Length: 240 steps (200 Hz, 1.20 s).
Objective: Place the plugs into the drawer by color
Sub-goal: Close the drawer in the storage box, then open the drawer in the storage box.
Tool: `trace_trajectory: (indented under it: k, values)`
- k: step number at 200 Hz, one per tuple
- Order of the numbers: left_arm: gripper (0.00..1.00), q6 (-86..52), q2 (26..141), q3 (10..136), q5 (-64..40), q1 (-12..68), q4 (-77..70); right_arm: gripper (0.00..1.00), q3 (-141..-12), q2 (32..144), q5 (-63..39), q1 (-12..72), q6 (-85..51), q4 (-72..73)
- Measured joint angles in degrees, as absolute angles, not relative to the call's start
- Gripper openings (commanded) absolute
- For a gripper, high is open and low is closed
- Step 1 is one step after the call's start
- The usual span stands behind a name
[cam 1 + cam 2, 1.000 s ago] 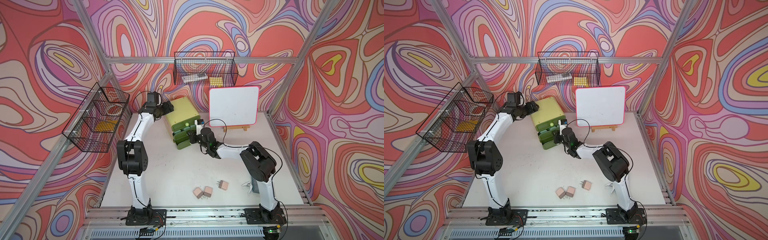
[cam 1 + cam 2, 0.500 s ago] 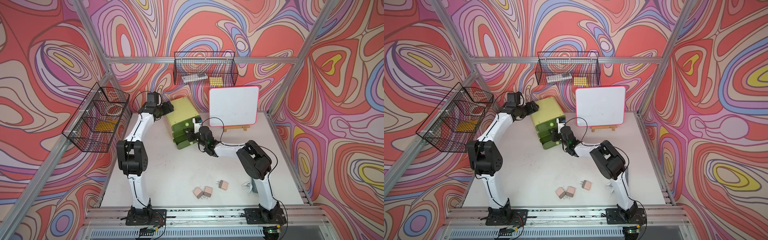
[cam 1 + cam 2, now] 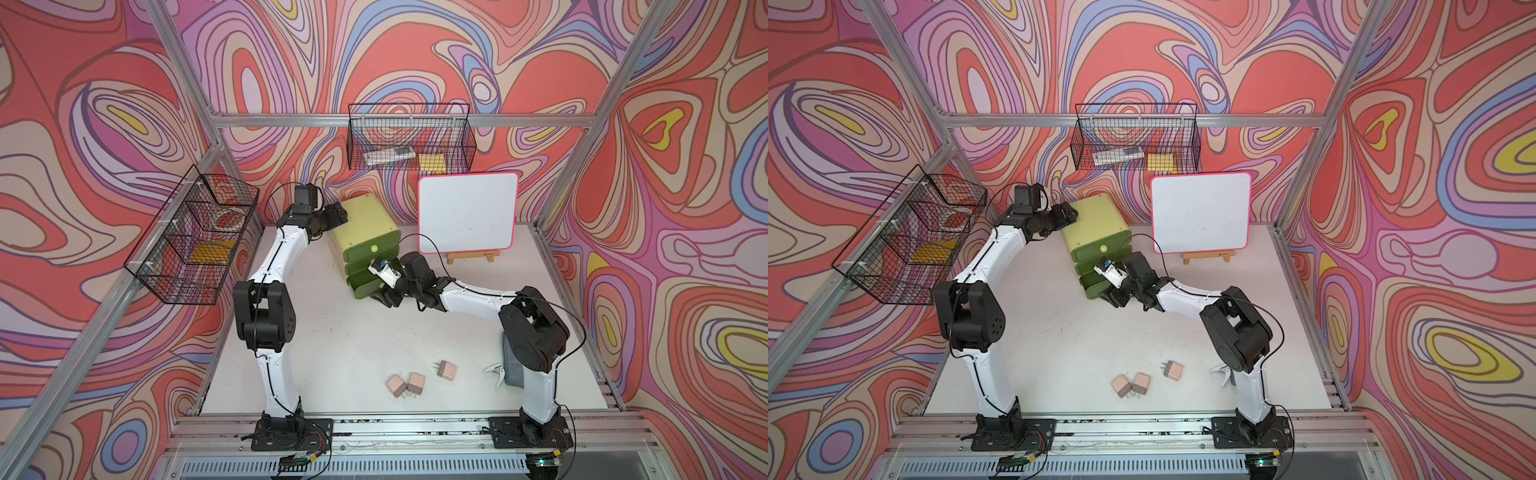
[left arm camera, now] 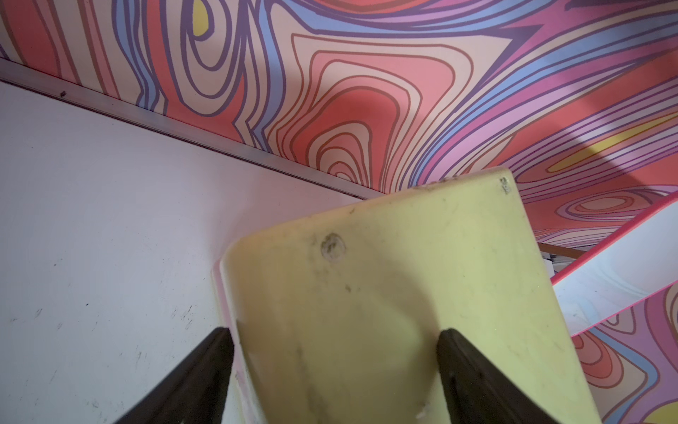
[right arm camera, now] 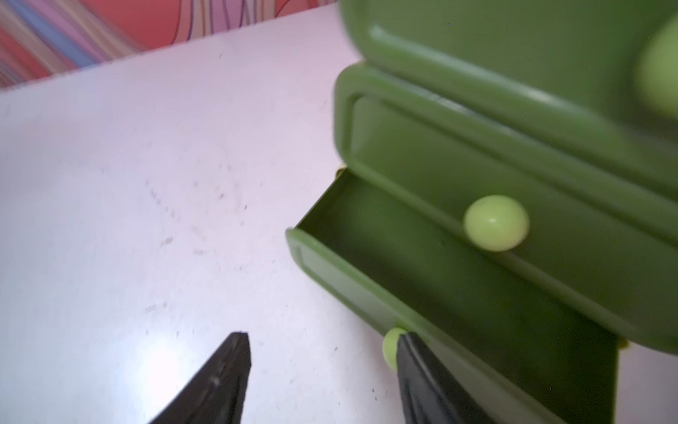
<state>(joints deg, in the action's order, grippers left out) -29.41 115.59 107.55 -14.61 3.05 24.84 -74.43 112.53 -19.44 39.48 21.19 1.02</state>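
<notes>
At the front of the table [image 3: 332, 340], three pinkish-beige plugs [image 3: 416, 382] lie loose. Two are pressed up together, and the third [image 3: 446, 369] sits a little apart, toward the right arm's base. A white clip [image 3: 494, 371] rests just beside that base.

Further in, the right gripper [image 5: 323, 341] sits low in front of the chest [image 3: 365, 224]. Its jaws are spread wide and hold nothing (the bottom drawer's knob [image 5: 390, 347] sits just inside one finger, touching it or nearly so). The bottom drawer [image 5: 330, 268] stands partway out, dark green inside. The two drawers above it look pushed in, each showing a pale knob.

Behind that, the left gripper [image 4: 334, 332] is set against the chest's rear upper corner. Its fingers [image 4: 205, 367] stand apart with the yellow wall between them. I cannot tell whether they pinch it or only rest there.

To the right of the chest, a pink-rimmed whiteboard [image 3: 467, 216] stands on a small wooden easel near the back wall. Higher up hang two black wire baskets, one [image 3: 409, 143] on the back wall and one [image 3: 195, 241] on the left wall.
</notes>
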Motion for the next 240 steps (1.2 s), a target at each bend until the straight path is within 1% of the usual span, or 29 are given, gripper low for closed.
trace_trajectory:
  k: [14, 36, 50, 78, 116, 165, 205, 240]
  values:
    - [0.86, -29.4, 115.6, 107.5, -14.6, 3.0, 24.8, 0.77, -72.1, 111.7, -20.5, 39.5, 30.5, -0.6]
    - [0.86, -29.4, 115.6, 107.5, -14.6, 3.0, 24.8, 0.79, -70.9, 111.2, -21.0, 39.5, 41.6, -3.3]
    - [0.86, -29.4, 115.6, 107.5, -14.6, 3.0, 24.8, 0.79, -73.2, 111.5, -21.0, 39.5, 46.6, -7.0]
    - [0.86, -29.4, 115.6, 107.5, -14.5, 3.0, 24.8, 0.79, -81.9, 114.5, -20.6, 39.5, 53.6, -11.9]
    - [0.86, -29.4, 115.5, 107.5, -14.4, 3.1, 24.8, 0.79, -89.4, 119.3, -18.7, 39.5, 59.0, -15.9]
    - [0.86, -29.4, 115.5, 107.5, -14.4, 3.0, 24.9, 0.80, -97.0, 126.8, -11.9, 39.5, 64.7, -22.8]
    - [0.86, -29.4, 115.5, 107.6, -14.4, 3.0, 24.9, 0.79, -99.5, 127.8, -8.6, 39.5, 66.8, -26.5]
    - [0.86, -29.4, 115.6, 107.6, -14.4, 3.0, 24.9, 0.79, -99.2, 127.7, -7.4, 39.7, 66.7, -27.5]
